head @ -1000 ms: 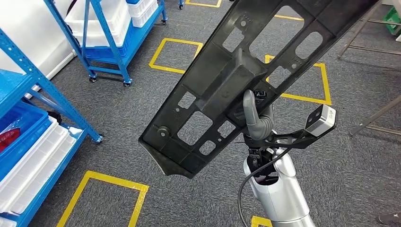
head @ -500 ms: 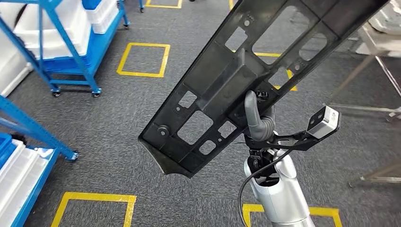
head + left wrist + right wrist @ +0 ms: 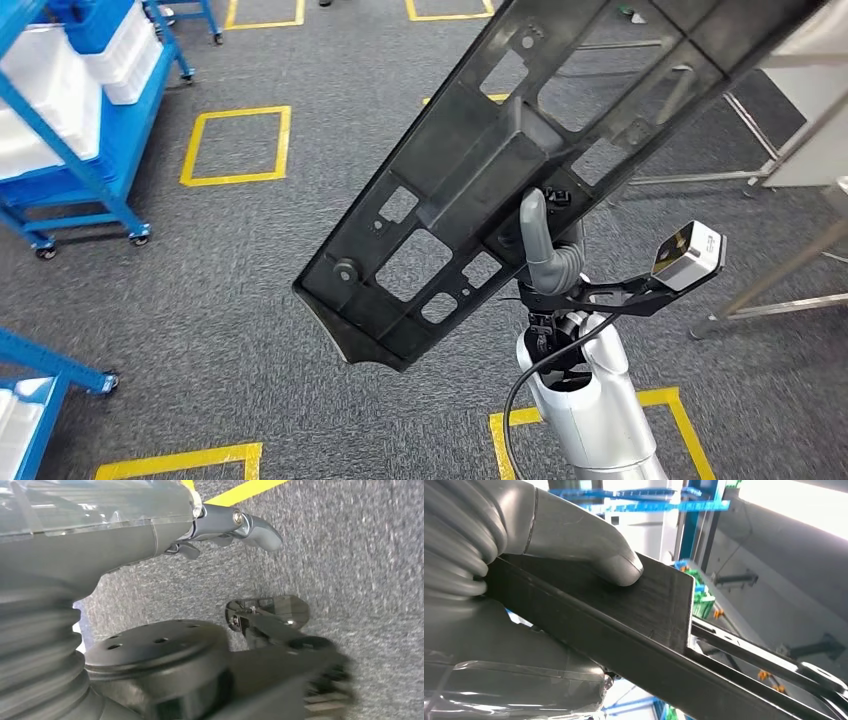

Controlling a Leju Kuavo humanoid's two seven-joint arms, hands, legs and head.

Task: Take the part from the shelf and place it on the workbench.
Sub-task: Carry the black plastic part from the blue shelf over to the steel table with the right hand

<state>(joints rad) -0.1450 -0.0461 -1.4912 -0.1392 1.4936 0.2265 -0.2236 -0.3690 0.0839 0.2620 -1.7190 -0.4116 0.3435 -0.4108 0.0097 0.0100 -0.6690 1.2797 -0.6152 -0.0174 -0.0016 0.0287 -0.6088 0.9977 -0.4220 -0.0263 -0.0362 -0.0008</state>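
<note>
**A:** Where is the part (image 3: 520,170) at this moment?

**B:** It is in the air, off the shelf. It is a long black plastic panel with many cut-outs. The right hand (image 3: 548,245) grips it near the middle of its length, with the thumb (image 3: 589,555) pressed flat on one face and the other fingers behind it. From the hand, one end goes up and away and the other end comes down toward the robot's left side. So the panel is tilted, not level.

**A:** And the left hand (image 3: 235,525)?

**B:** It hangs low over the grey carpet (image 3: 220,280) and holds nothing. Its fingers are spread.

**A:** What is near the hand now?

**B:** On the far right of the hand I see metal legs (image 3: 770,290) and a pale edge above them (image 3: 800,160); I think this is the table. The blue shelves (image 3: 90,150) are well apart, on the left.

**A:** How should the carrying be done well?

**B:** In my judgement, the grip must be kept firm, because the long panel has much leverage on one hand. The high end must pass free of the table edge, and the panel should be brought level before it is lowered.
</note>
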